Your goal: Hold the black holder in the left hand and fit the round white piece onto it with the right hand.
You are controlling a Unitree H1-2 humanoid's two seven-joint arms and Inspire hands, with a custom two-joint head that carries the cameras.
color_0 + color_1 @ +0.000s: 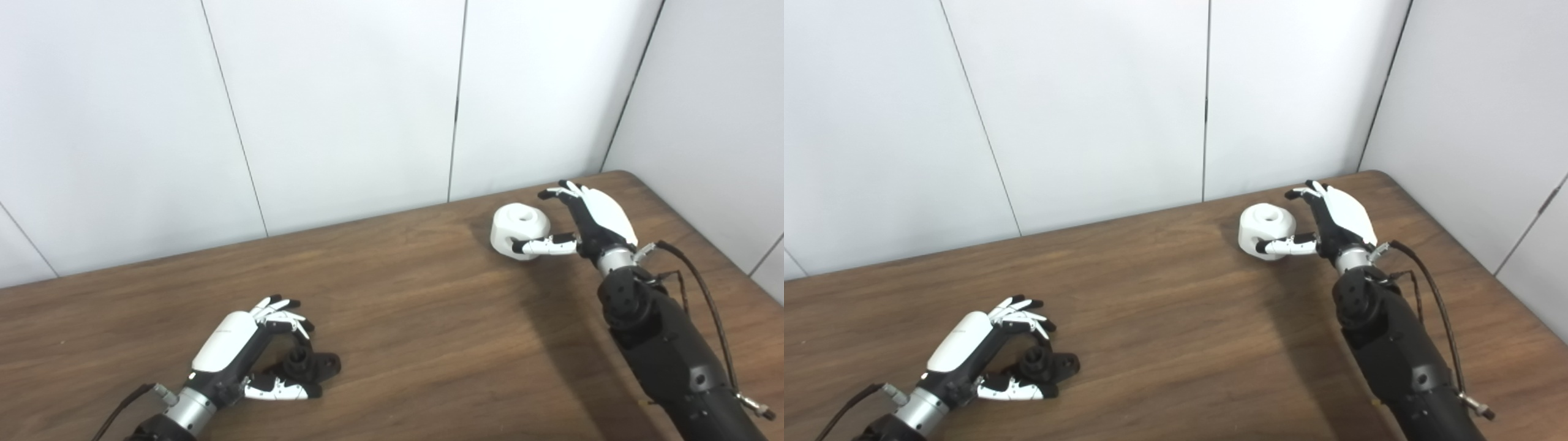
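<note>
Black holder (311,365) is loosely bracketed by spread left hand (245,352); round white piece (519,231) likewise flanked by unclenched right hand (591,223), neither gripped.

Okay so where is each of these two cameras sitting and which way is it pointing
Left eye view: on the robot's head, looking down at the brown wooden table; the left hand by the black holder and the right hand at the round white piece show.
Right eye view: beside it, a little to the right, facing the same way; the same arms and hands show.
Shared: the whole scene, shifted slightly sideways.
</note>
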